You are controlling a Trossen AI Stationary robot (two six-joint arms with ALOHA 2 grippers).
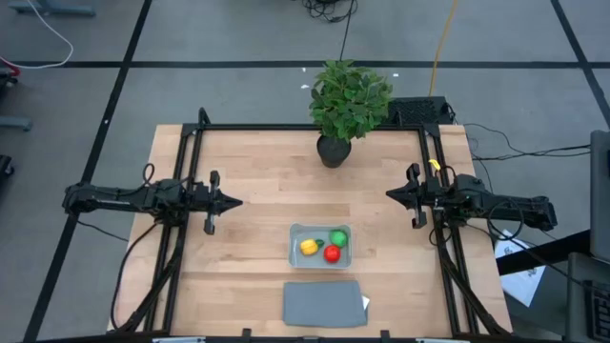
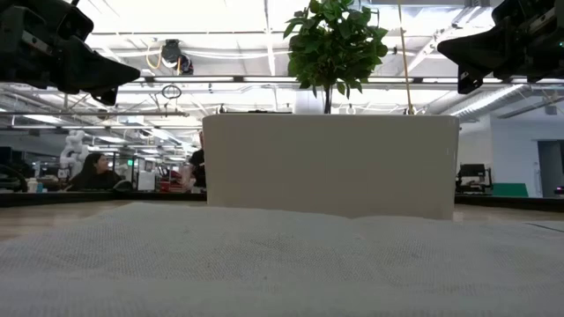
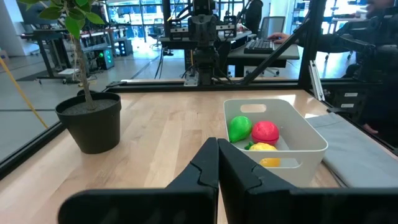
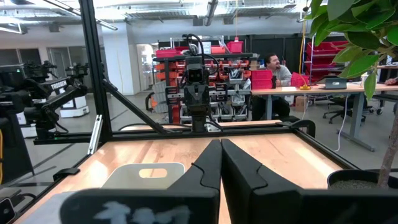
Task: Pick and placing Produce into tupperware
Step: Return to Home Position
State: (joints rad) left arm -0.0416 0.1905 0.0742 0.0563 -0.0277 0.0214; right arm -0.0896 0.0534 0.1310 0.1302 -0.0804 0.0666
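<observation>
- Sitting near the middle of the table (image 1: 248, 162), a touch toward 6 o'clock, the tub (image 1: 294, 246) holds all three pieces.
- Inside it, the green piece (image 1: 337, 237) lies at 1 o'clock. The red piece (image 1: 331, 253) is at 5 o'clock, just beside the green one, and the yellow piece (image 1: 309, 247) is at 9 o'clock.
- The grey cloth lies flat at 6 o'clock from the tub, near it but apart.
- The plant (image 1: 350, 98) stands at 12 o'clock, by the table's far edge.
- The left gripper (image 1: 232, 201) hangs at 10 o'clock from the tub, well apart, pointing toward 3 o'clock. Its jaws are pressed together on nothing.
- The right gripper (image 1: 391, 193) hangs at 2 o'clock from the tub, well apart, pointing toward 9 o'clock. Its jaws are likewise closed and empty.
- In the low view both grippers are raised clear above the table.
</observation>
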